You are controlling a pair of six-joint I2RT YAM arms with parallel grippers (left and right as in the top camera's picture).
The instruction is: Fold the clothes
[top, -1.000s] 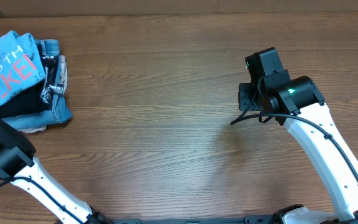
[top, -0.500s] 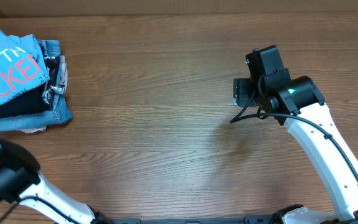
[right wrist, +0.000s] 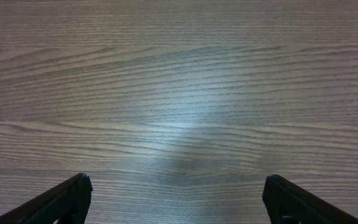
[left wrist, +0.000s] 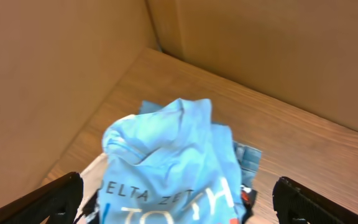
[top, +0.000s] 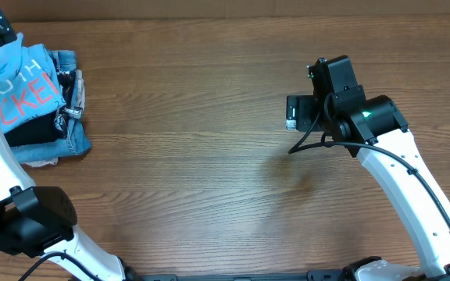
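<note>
Sky-blue T-shirt sat bunched on the pile just beneath the left claw, which gaped empty; the right claw gaped too, over the desk. Loosely heaped, the shirt lay settled on the pile.

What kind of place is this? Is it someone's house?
Probably a robot test bench, not a home: white robot arms stand at a wooden table, plain brown board walls stand at its edge, and a blue T-shirt tops a small clothes pile.
</note>
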